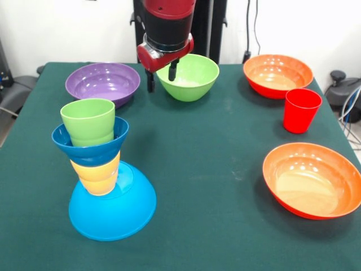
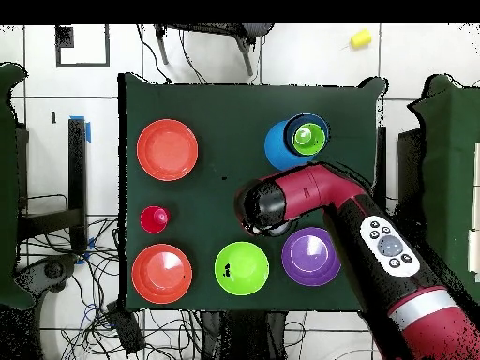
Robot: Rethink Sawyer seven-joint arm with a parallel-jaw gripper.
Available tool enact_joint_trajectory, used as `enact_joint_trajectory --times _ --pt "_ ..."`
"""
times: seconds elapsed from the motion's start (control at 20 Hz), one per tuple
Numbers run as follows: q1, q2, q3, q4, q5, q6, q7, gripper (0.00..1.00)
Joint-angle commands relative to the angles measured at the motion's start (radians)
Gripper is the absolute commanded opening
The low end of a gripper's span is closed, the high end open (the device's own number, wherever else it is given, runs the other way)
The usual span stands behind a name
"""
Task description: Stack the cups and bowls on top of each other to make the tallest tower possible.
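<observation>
In the front view, the purple bowl [image 1: 102, 83] sits upright just to the left of the jaws, close beside them. Below it and well toward the camera from the jaws stands the tower [image 1: 101, 175]: the large light-blue bowl [image 1: 115, 212] lies upside down as the base, a yellow cup [image 1: 97, 174] stands upright on it, the small dark blue bowl [image 1: 90, 145] rests upright on that cup, and the green cup [image 1: 89, 121] sits upright inside the dark blue bowl. The pile leans slightly.

The gripper [image 1: 161, 75] hangs between the purple bowl and the green bowl [image 1: 188, 76]. Its two dark fingers [image 1: 150, 81] are spread apart with nothing between them; one finger [image 1: 172, 70] hangs at the green bowl's near-left rim, whether touching it I cannot tell.

Right of the jaws and well apart, an orange bowl [image 1: 277, 74] stands upright. The red cup [image 1: 301, 109] stands upright just in front of it. A second orange bowl [image 1: 313, 179] lies farther toward the camera. All rest on the green table [image 1: 203, 169].

In the overhead view the arm [image 2: 319, 202] covers the gripper, its end between the green bowl [image 2: 241, 267] and the tower [image 2: 295, 141].
</observation>
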Motion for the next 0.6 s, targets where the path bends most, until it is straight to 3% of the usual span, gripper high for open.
enact_joint_trajectory --times 0.05,0.6 --pt "0.036 0.080 -0.050 -0.058 -0.112 -0.068 -0.086 1.00" --pt "0.060 0.108 -0.069 -0.088 -0.098 -0.031 -0.073 1.00"
